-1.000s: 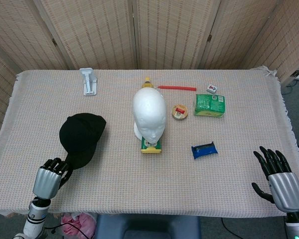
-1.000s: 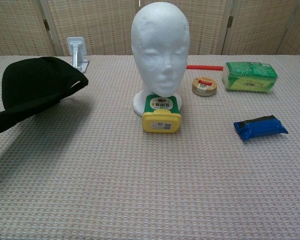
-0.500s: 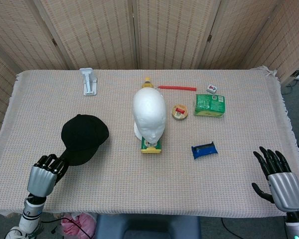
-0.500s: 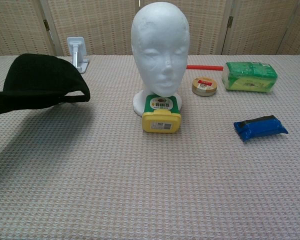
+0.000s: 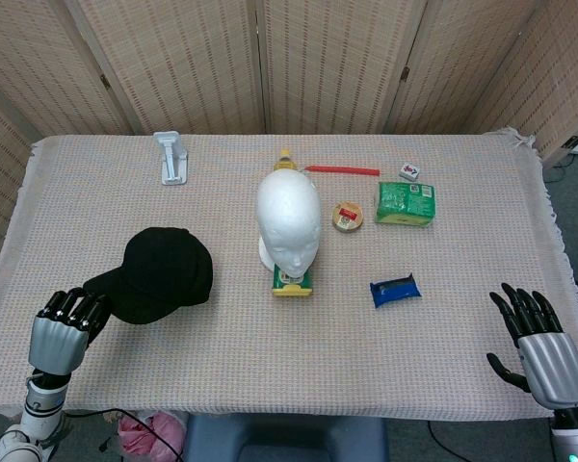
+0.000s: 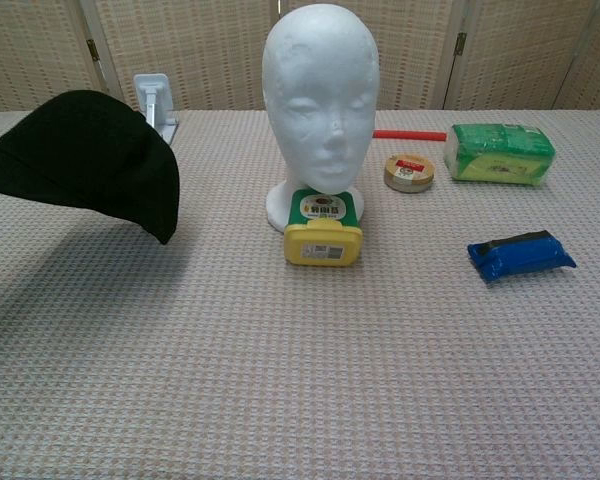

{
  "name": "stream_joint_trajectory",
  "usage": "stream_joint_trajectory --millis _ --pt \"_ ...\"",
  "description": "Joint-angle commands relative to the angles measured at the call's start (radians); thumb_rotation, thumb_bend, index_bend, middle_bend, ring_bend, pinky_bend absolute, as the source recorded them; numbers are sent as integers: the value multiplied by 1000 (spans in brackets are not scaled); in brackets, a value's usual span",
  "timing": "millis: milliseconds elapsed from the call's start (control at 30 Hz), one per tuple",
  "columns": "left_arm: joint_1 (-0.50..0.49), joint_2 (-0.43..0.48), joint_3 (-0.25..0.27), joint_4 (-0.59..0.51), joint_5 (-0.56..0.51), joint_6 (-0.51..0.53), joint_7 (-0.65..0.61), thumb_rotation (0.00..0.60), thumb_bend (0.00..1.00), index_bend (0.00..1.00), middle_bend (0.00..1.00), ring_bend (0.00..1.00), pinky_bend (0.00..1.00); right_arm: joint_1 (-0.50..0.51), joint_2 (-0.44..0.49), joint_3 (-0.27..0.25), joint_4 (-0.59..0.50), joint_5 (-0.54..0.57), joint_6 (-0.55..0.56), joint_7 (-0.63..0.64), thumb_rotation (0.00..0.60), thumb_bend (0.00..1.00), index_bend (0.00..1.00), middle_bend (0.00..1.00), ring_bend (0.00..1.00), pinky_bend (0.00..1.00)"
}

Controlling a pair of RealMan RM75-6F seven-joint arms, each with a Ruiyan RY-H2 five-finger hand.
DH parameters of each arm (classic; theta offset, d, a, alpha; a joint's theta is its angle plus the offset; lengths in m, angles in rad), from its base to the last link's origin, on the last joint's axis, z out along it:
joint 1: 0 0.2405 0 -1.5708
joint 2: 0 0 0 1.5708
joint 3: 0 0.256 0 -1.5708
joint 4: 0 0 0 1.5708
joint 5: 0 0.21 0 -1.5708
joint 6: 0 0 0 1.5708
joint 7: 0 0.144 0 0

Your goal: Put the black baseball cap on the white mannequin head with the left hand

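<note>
My left robot hand (image 5: 61, 325) gripping the cap (image 5: 159, 274) by its brim, lifted off the counter (image 5: 270, 346), mannequin head (image 5: 288, 219) to its right, right robot hand (image 5: 544, 351) empty, fingers spread

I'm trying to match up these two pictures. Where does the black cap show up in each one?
Head view: the black baseball cap sits left of centre, its brim held by the left hand at the lower left corner.
Chest view: the cap hangs tilted at the far left edge, lifted off the cloth; the hand is not in it.
Shared landmark: the white mannequin head, right of the cap in both.
</note>
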Motion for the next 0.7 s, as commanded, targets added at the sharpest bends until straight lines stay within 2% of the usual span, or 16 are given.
stream_joint_trajectory --millis 33,300,700 --pt "-9 11 -12 -17 -10 12 2 600 405 752 757 575 731 1 -1 0 0 1 -1 -1 600 195 0 0 0 0" --pt "-7 20 -10 -36 -12 14 18 600 405 752 758 575 731 2 -2 1 0 2 -2 -3 600 194 0 0 0 0" --pt "-49 26 -92 -99 -74 42 29 600 405 751 758 575 730 4 1 2 1 8 -6 3 600 195 0 0 0 0"
